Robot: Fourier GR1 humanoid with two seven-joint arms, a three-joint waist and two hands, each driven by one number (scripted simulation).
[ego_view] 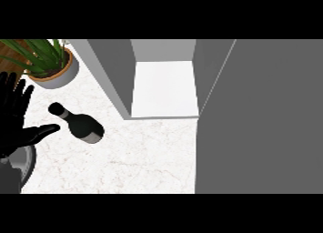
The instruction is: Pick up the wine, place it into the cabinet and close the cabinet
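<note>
A dark wine bottle [80, 123] with a pale label band stands on the white marble counter [137, 154], left of the middle. My left hand [8, 119] shows at the left edge, open, fingers straight up and thumb pointing toward the bottle, a short gap away from it. The grey cabinet [113, 73] stands at the back with its white inside [164, 86] showing. Its open door [264, 118] fills the right side of the view. My right hand is nowhere in view.
A potted green plant [48, 61] in a pale pot stands at the back left, behind my left hand. A strip of wooden floor [2, 48] shows at the far top left.
</note>
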